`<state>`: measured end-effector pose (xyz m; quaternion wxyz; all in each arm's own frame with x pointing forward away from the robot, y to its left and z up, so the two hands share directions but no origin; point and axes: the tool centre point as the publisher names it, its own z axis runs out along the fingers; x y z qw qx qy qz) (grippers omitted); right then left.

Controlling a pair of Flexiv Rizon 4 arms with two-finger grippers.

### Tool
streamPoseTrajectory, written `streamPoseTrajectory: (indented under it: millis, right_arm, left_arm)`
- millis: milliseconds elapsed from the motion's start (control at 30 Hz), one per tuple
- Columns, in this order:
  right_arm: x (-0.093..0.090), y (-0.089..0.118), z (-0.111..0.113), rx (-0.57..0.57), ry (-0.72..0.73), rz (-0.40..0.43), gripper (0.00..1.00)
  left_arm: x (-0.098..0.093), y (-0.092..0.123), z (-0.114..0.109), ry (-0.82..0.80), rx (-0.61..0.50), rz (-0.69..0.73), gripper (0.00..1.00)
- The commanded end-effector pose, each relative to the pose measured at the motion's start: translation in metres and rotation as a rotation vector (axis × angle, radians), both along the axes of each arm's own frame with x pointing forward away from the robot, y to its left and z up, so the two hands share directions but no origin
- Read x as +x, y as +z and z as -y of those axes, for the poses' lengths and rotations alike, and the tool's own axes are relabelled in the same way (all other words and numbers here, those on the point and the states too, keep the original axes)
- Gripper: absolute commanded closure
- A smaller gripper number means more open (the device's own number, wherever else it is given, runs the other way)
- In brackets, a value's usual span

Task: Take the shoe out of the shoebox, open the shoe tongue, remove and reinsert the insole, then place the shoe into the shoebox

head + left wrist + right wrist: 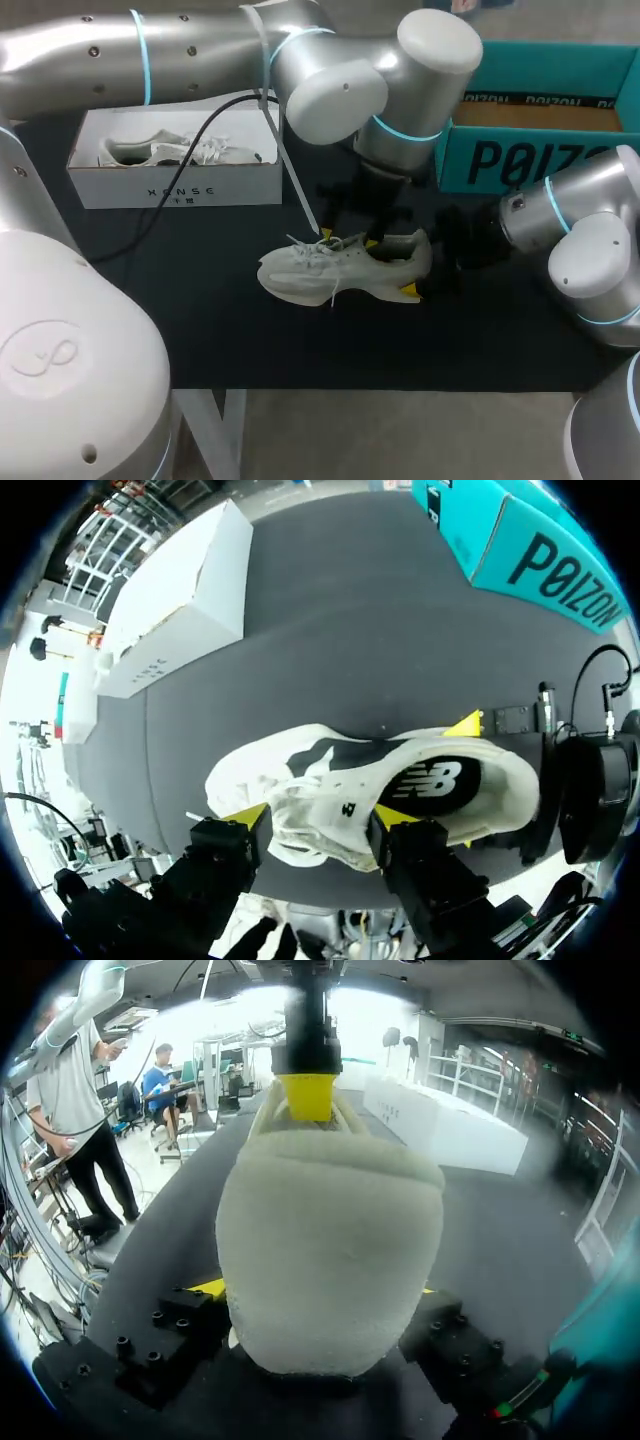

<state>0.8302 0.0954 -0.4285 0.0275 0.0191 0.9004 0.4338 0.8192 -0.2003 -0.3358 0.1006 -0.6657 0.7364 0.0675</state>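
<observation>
left hand (320, 820) open over middle of shoe, right hand (315, 1290) clamping heel.

1. The left arm (200, 50) is made of smooth silver-grey metal tubes with rounded joint caps. Thin light-blue rings mark its joints, and rows of small dark screws run along it.
2. A thin black cable (190, 150) and a flat white strap (285, 150) run off it.
3. The big pale-grey dome (90, 330) at near left bears an embossed looped emblem (50, 352).
4. The right arm (590, 240) has the same silver shell and blue rings.
5. The left gripper (322, 820) is black and blocky, with bright yellow wedge tips.
6. The right gripper (315, 1288) is also black, studded with socket screws, with looped black wires (600, 680) on its body.
</observation>
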Motion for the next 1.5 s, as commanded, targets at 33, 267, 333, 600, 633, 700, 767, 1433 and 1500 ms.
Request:
streamPoseTrajectory:
  millis: [33,267,333,600,633,700,767,1433,1500]
  right_arm:
    - [0.0,-0.003,-0.003,-0.003,-0.002,0.0,1.0]
    - [0.0,-0.003,-0.003,-0.003,-0.002,0.0,1.0]
    - [0.0,-0.003,-0.003,-0.003,-0.002,0.0,1.0]
    - [0.0,-0.003,-0.003,-0.003,-0.002,0.0,1.0]
    - [0.0,-0.003,-0.003,-0.003,-0.002,0.0,1.0]
    - [0.0,-0.003,-0.003,-0.003,-0.002,0.0,1.0]
    - [0.0,-0.003,-0.003,-0.003,-0.002,0.0,1.0]
    - [0.0,-0.003,-0.003,-0.003,-0.002,0.0,1.0]
    - [0.0,-0.003,-0.003,-0.003,-0.002,0.0,1.0]
  left_arm:
    - [-0.002,0.001,-0.005,-0.007,-0.07,-0.007,1.0]
    - [0.0,-0.006,0.008,-0.002,-0.123,-0.023,1.0]
    - [0.0,-0.006,0.009,0.0,-0.147,-0.029,1.0]
    - [-0.012,0.021,-0.012,-0.009,-0.218,0.008,1.0]
    - [-0.013,0.024,-0.016,-0.006,-0.227,0.014,1.0]
    - [-0.014,0.028,-0.024,-0.013,-0.219,0.034,1.0]
    - [-0.015,0.029,-0.031,-0.006,-0.222,0.041,1.0]
    - [-0.032,-0.013,-0.11,0.177,-0.162,0.034,1.0]
    - [-0.032,-0.026,-0.113,0.186,-0.157,0.016,1.0]
